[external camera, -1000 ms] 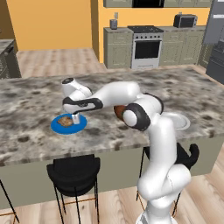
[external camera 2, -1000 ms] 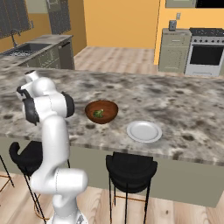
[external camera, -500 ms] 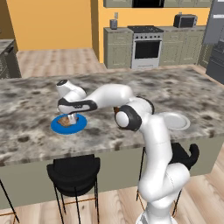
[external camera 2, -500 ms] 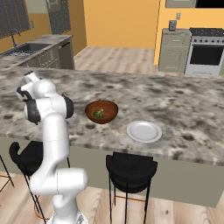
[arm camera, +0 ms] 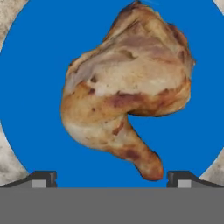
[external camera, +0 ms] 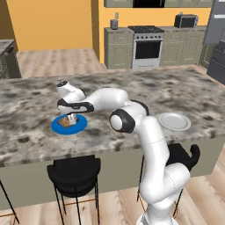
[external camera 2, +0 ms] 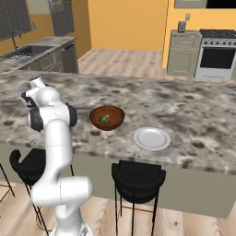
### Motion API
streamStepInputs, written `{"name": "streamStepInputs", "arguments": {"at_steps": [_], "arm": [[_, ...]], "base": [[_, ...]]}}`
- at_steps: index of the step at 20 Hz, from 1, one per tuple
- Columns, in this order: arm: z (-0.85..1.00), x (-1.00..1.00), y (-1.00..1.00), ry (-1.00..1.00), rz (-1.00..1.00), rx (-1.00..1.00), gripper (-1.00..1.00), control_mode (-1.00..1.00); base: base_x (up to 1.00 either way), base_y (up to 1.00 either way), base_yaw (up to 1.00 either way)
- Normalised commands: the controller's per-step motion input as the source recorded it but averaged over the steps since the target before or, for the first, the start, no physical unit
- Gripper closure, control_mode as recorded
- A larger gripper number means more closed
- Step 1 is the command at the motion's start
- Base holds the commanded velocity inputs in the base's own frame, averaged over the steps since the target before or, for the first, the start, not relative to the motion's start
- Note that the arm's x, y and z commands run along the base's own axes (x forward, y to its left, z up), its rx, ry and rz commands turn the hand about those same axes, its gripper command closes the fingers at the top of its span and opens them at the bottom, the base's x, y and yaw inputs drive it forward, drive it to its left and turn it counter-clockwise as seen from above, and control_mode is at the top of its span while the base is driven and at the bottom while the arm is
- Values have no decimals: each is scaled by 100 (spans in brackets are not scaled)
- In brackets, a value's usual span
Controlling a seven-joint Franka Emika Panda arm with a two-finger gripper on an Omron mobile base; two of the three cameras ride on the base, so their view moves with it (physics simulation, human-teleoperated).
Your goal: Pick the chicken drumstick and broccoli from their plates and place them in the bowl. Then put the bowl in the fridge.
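The golden-tan chicken drumstick (arm camera: 127, 92) lies on the bright blue plate (arm camera: 30, 65), close under the hand. My gripper (arm camera: 111, 178) is open, with one dark fingertip (arm camera: 41, 178) on each side of the drumstick's thin end, and nothing is gripped. From the left base view the gripper (external camera: 72, 117) hangs just over the drumstick (external camera: 64, 122) on the blue plate (external camera: 79, 128). The reddish-brown bowl (external camera 2: 115, 120) stands mid-counter with the green broccoli (external camera 2: 104, 119) inside it. The pale plate (external camera 2: 151, 138) beside it is bare. The fridge (external camera: 218, 44) shows at the far right edge.
The plates and bowl sit on a long speckled stone counter (external camera: 39, 96). Black stools (external camera: 74, 175) stand along its near side. A stove (external camera: 147, 47) and beige cupboards line the back wall, and a sink (external camera 2: 23, 51) is on the left counter.
The hand has swung a little left and come down over the blue plate, closer to the drumstick. The jaws stayed open. Bowl and pale plate have not moved.
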Motion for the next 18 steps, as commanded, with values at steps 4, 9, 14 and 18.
{"name": "streamStepInputs", "arguments": {"at_steps": [4,9,14,18], "arm": [[-15,24,3,1,0,0,-100,-100],[-20,24,4,2,0,-1,-100,-100],[-17,22,4,1,0,-2,-100,-100],[-20,7,10,2,1,-3,-100,-100]], "base": [[0,0,0],[0,0,0],[0,0,0],[0,0,0]]}}
